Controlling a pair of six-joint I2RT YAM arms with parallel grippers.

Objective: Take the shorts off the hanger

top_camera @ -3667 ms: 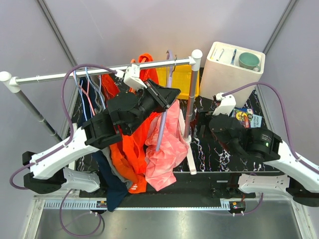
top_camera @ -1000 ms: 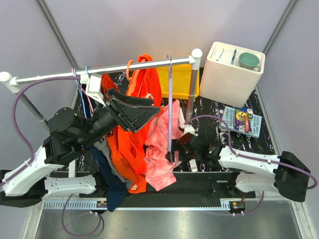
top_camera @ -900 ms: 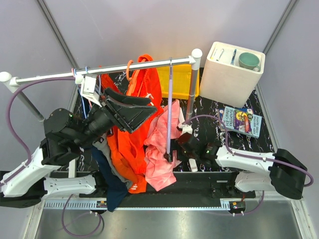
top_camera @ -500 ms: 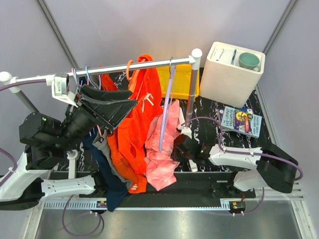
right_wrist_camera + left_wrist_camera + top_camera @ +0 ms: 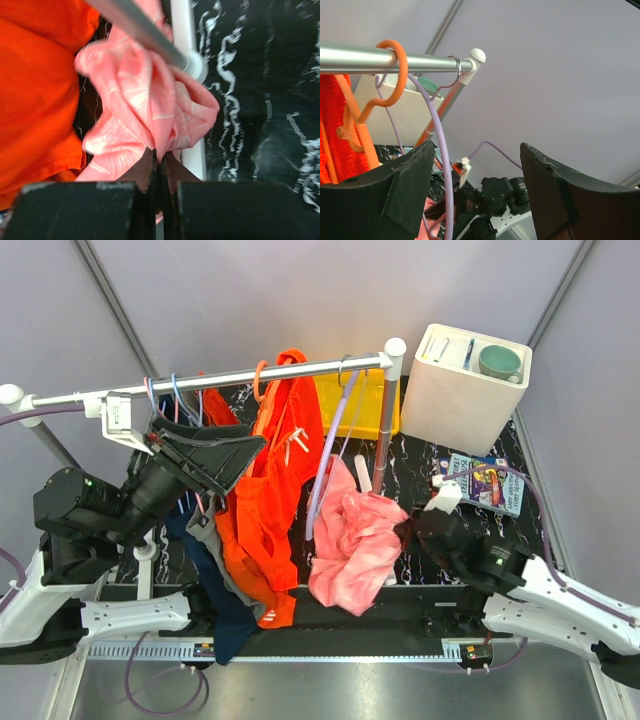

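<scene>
The pink shorts (image 5: 355, 552) hang in a crumpled bunch at about 5 o'clock from the top view's centre, over the near edge of the black marble table (image 5: 420, 465). The right gripper (image 5: 405, 533) sits at 3 o'clock of the bunch. In its wrist view, the right gripper (image 5: 159, 157) has its fingers pressed together with a fold of the pink shorts (image 5: 145, 100) pinched between the tips.

The top corner of the pink cloth reaches up toward the lilac hanger (image 5: 325, 455), which hooks onto the silver rail (image 5: 200, 385) and slants down toward 7 o'clock. Whether the cloth is still caught on the hanger cannot be told.

The orange shorts (image 5: 265, 510), with white drawstrings, hang from an orange hanger (image 5: 262, 375) at 9 o'clock of the pink pair, just beside it. The rack's upright post (image 5: 140, 30) crosses in front of the pink cloth in the right wrist view.

The left gripper (image 5: 240, 455) is raised at 9 o'clock of the orange shorts, close under the rail. Its fingers (image 5: 395, 195) are spread wide with nothing held; the lilac hanger (image 5: 442, 165) shows in the gap, farther off. A white bin (image 5: 470, 390) stands at 1 o'clock.
</scene>
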